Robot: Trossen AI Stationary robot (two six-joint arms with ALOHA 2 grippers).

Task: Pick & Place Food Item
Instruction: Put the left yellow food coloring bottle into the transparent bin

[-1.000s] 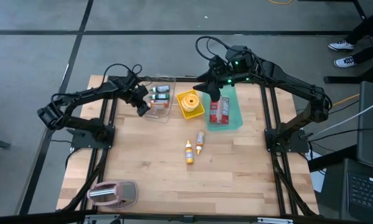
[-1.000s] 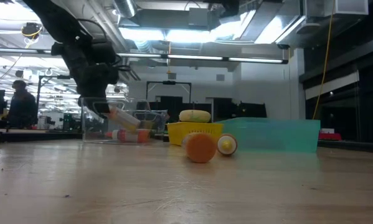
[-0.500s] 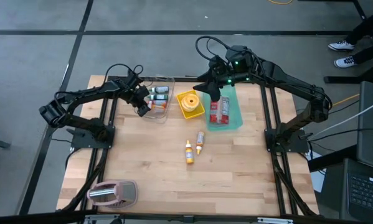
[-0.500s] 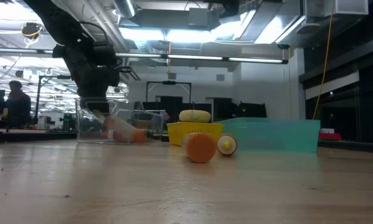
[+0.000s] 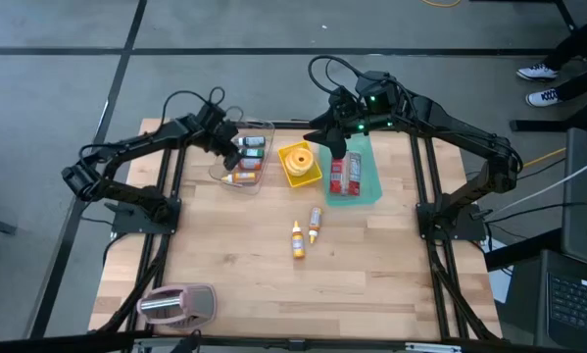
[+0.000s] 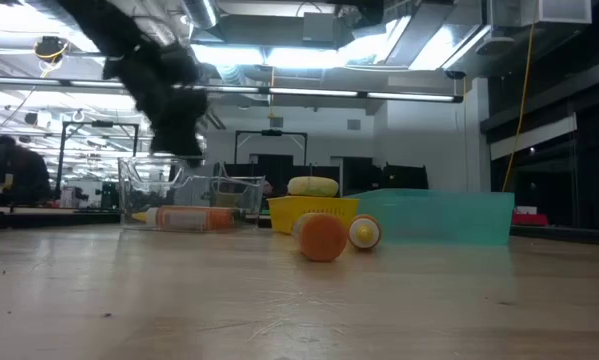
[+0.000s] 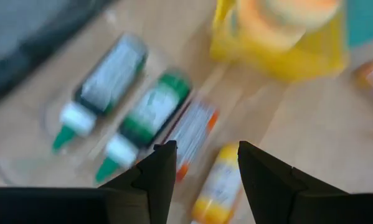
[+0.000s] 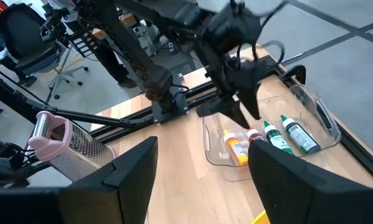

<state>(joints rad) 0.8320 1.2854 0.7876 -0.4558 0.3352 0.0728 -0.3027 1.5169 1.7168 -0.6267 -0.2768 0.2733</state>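
A clear tray (image 5: 244, 157) at the far left holds several small bottles lying on their sides: two green-capped ones (image 7: 136, 118), a red-and-white one (image 7: 192, 134) and a yellow one (image 7: 217, 183). My left gripper (image 7: 202, 165) hovers open just above them, touching none; it also shows over the tray (image 5: 229, 155). Two more yellow bottles (image 5: 306, 231) lie mid-table. My right gripper (image 8: 202, 174) stands open, high over the far end of the teal tray (image 5: 369, 181).
A yellow container (image 5: 300, 163) with a round yellow item stands between the clear tray and the teal tray, which holds red packets (image 5: 345, 174). A pink-handled grater (image 5: 175, 304) lies at the near left corner. The table's near middle and near right are bare wood.
My left gripper has let go of an orange-capped bottle, which was tilted under its fingers and now lies flat in the clear tray. The gripper has then risen and drawn back toward the table's far edge.
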